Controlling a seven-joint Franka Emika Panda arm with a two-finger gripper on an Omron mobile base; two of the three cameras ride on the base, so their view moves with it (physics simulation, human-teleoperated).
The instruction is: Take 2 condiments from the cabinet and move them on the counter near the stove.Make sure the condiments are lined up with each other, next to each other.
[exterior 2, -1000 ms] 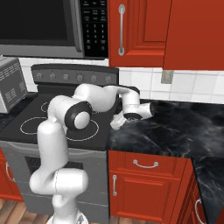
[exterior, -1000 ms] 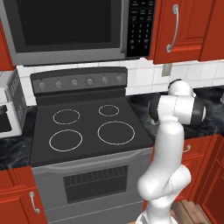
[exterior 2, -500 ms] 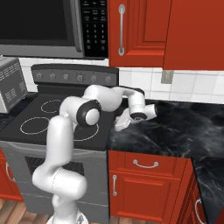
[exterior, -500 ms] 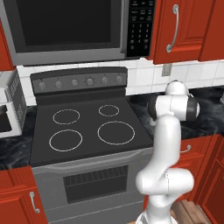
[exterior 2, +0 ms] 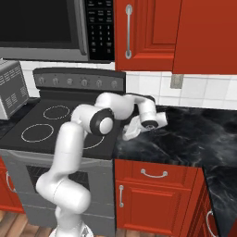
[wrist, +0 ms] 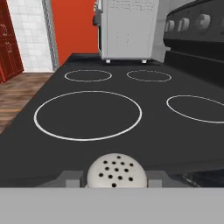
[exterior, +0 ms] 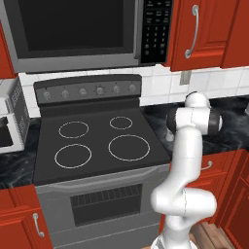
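- Both base views look forward and down from behind the arm, left and right, sharing the stove (exterior: 99, 146) and black surface (exterior 2: 185, 139).
- Hand view sits low, apparently level with the stove top, facing across its burners.

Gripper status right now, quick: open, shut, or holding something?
Gripper: shut on the shaker, whose perforated cap sits between the fingertips in the hand view, low beside the stove.
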